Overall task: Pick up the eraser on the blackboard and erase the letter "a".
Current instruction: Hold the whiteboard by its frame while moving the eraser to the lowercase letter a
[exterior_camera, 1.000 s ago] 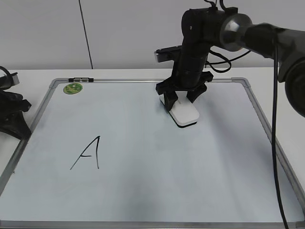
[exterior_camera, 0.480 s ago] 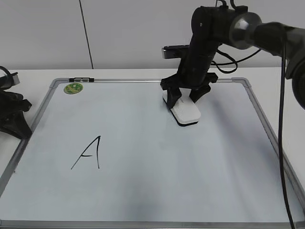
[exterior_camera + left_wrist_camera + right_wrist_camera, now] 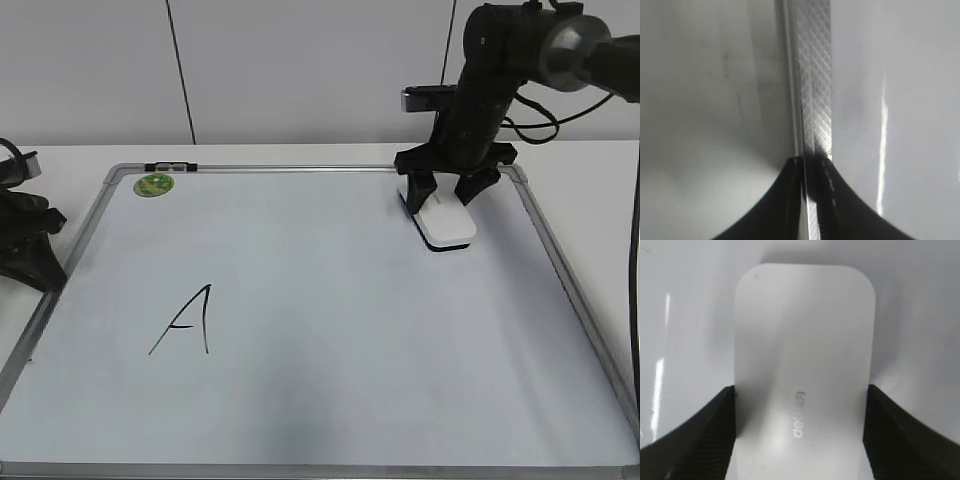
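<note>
The white eraser (image 3: pixel 447 224) with grey lettering lies flat against the blackboard (image 3: pixel 350 330) near its upper right corner. My right gripper (image 3: pixel 445 195) is shut on it, one finger on each long side, as the right wrist view shows for the eraser (image 3: pixel 805 355) and gripper (image 3: pixel 800 435). No small letter "a" shows anywhere on the board. Only a large capital "A" (image 3: pixel 185 322) shows, at the lower left. My left gripper (image 3: pixel 25 240) rests off the board's left edge; in the left wrist view its jaws (image 3: pixel 812 200) are shut above the metal frame (image 3: pixel 815 75).
A small round green disc (image 3: pixel 153 185) sits at the board's upper left corner, with a short black object (image 3: pixel 170 166) on the top frame beside it. The board's right frame (image 3: pixel 545 240) runs close to the eraser. A white wall stands behind the table.
My right gripper has slid the eraser to the right along the board, from its upper middle to near the upper right corner. The left arm has not moved.
</note>
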